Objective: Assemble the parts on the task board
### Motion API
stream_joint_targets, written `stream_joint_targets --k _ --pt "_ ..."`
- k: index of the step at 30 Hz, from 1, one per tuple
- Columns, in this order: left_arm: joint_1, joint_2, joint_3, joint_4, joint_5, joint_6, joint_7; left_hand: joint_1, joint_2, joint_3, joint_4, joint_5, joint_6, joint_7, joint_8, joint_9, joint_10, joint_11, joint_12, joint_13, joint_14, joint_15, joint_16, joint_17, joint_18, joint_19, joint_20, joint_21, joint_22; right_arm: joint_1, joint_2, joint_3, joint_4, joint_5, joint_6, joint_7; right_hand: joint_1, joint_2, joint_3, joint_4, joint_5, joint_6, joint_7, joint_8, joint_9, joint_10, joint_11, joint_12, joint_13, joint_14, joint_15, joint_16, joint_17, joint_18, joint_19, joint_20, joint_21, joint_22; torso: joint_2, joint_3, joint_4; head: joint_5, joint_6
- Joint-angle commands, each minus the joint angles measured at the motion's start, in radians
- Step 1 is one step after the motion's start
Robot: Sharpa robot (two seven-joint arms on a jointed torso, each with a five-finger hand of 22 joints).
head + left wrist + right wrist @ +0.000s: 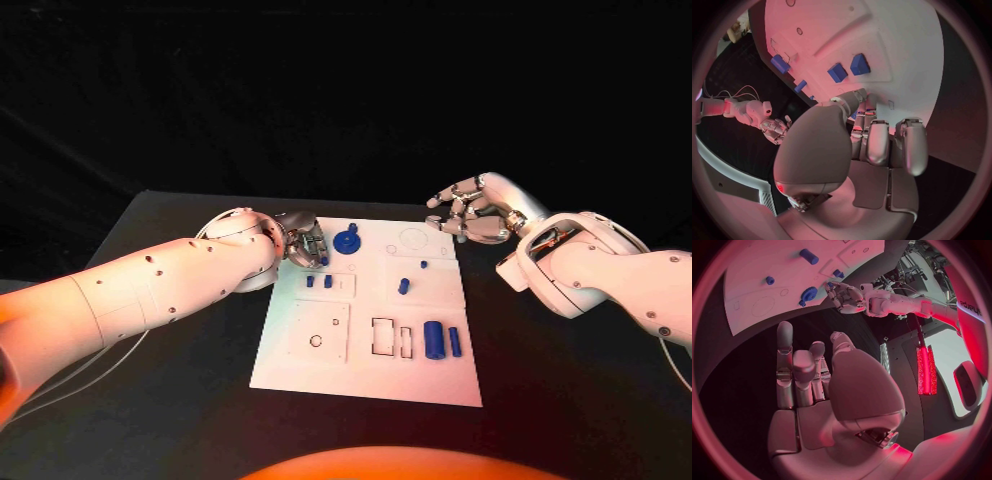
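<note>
On the black tabletop I see the white task board with blue parts scattered across it. My left hand rests at its far left corner, whether grasping I cannot tell. My right hand hovers beyond the far right corner, fingers curled, holding nothing.

Task board: white, matt, smooth, plastic by the look. Parts: blue, smooth plastic (slight sheen). Surface: black, matt. Left hand and right hand: silvery, metallic-looking, semi-gloss. Arm shells: white glossy plastic.
</note>
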Motion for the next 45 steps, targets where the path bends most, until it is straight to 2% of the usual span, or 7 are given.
stream_joint_targets --k 1,15,20,23,30,34,45 --pt "0.0 0.002 0.0 0.0 0.005 0.001 -0.007 -0.009 -0.002 0.007 -0.001 -0.004 -0.011 0.001 -0.005 -0.003 0.005 0.001 -0.004 0.002 0.005 0.004 -0.004 -0.003 -0.015 0.013 -0.003 -0.003 0.141 0.0 0.0 0.0 0.001 -0.006 0.007 -0.001 -0.004 -0.004 0.004 0.0 0.005 0.008 0.001 0.004 0.001 0.0 -0.003 -0.002 -0.001 -0.006 0.001 -0.004 -0.001 0.013 -0.004 -0.004 -0.007 -0.001 0.0 0.0 -0.0002 0.0 0.0" --pt "0.0 -0.01 0.0 -0.002 0.006 -0.001 -0.012 -0.007 -0.005 0.011 -0.005 -0.003 -0.029 0.0 -0.008 -0.011 0.009 0.0 -0.01 0.004 0.004 0.004 -0.006 -0.009 -0.014 0.011 -0.002 -0.007 0.138 0.0 0.0 0.0 -0.005 -0.017 0.046 -0.037 0.011 -0.005 0.036 -0.001 -0.01 0.008 -0.001 0.01 0.001 -0.037 -0.006 -0.138 -0.135 -0.036 -0.002 -0.205 -0.171 0.013 0.001 -0.006 -0.05 -0.028 0.0 0.0001 -0.0009 0.0 0.001" --pt "0.001 -0.039 0.001 0.019 0.022 -0.046 0.004 -0.005 -0.005 0.014 -0.007 -0.002 -0.03 0.0 -0.007 -0.012 0.009 0.0 -0.012 0.004 0.006 0.004 -0.003 -0.003 -0.014 0.011 -0.002 -0.007 0.138 0.0 0.005 0.0 -0.022 -0.08 0.139 -0.09 0.087 -0.018 0.094 -0.016 -0.127 0.02 0.011 0.004 -0.004 -0.079 0.009 -0.364 -0.309 -0.034 0.006 -0.291 -0.225 0.013 0.007 -0.003 -0.074 -0.043 -0.001 -0.0005 0.0012 -0.007 0.003" --pt "0.004 -0.064 0.002 0.038 0.076 -0.102 0.029 -0.003 -0.003 0.016 -0.008 -0.001 -0.024 0.0 -0.003 -0.012 0.011 0.001 -0.013 0.005 0.006 0.004 -0.003 -0.004 -0.014 0.01 -0.002 -0.008 0.138 0.0 0.013 0.0 -0.035 -0.142 0.196 -0.119 0.134 -0.027 0.145 -0.03 -0.172 0.04 0.011 -0.007 -0.01 -0.043 0.01 -0.48 -0.415 0.021 0.009 -0.193 -0.126 0.01 0.035 -0.005 -0.055 -0.028 -0.001 0.0003 0.0005 -0.009 0.005" --pt "0.016 -0.124 0.004 0.091 0.311 -0.252 0.127 -0.003 0.002 0.024 -0.009 0.001 -0.001 0.005 0.006 -0.01 0.009 0.005 -0.02 0.008 0.004 0.007 -0.004 -0.005 -0.003 -0.016 0.0 -0.043 0.103 -0.002 0.038 0.0 -0.059 -0.353 0.266 -0.194 0.154 -0.062 0.215 -0.048 -0.211 0.088 0.007 -0.028 -0.02 0.008 0.011 -0.616 -0.54 0.072 0.005 0.008 0.07 0.002 0.07 -0.011 0.042 0.058 -0.001 0.0009 -0.0006 -0.03 0.012" --pt "0.021 -0.177 0.004 0.147 0.592 -0.305 0.237 -0.019 0.006 0.009 -0.002 -0.005 0.007 0.004 0.008 -0.011 0.031 -0.001 0.002 0.025 -0.014 0.005 -0.03 -0.045 0.007 -0.042 0.0 -0.079 0.071 -0.012 0.061 0.0 -0.07 -0.501 0.291 -0.253 0.145 -0.079 0.255 -0.053 -0.221 0.101 0.006 -0.051 -0.028 0.038 0.015 -0.672 -0.594 0.089 0.008 0.123 0.18 -0.017 0.111 -0.011 0.181 0.172 0.001 -0.0004 -0.0008 -0.044 0.017" --pt "0.027 -0.291 0.004 0.292 1.157 -0.266 0.443 -0.042 0.026 -0.055 0.019 -0.002 -0.009 0.011 0.004 -0.019 -0.038 0.015 0.001 0.043 -0.127 0.019 -0.192 -0.297 0.054 -0.175 0.012 -0.27 -0.097 -0.039 0.12 -0.001 -0.112 -0.67 0.323 -0.347 0.118 -0.105 0.311 -0.064 -0.241 0.099 0.021 -0.083 -0.038 0.026 0.031 -0.742 -0.655 0.095 0.019 0.222 0.274 -0.033 0.133 0.0 0.289 0.27 0.001 -0.0028 0.002 -0.062 0.016"
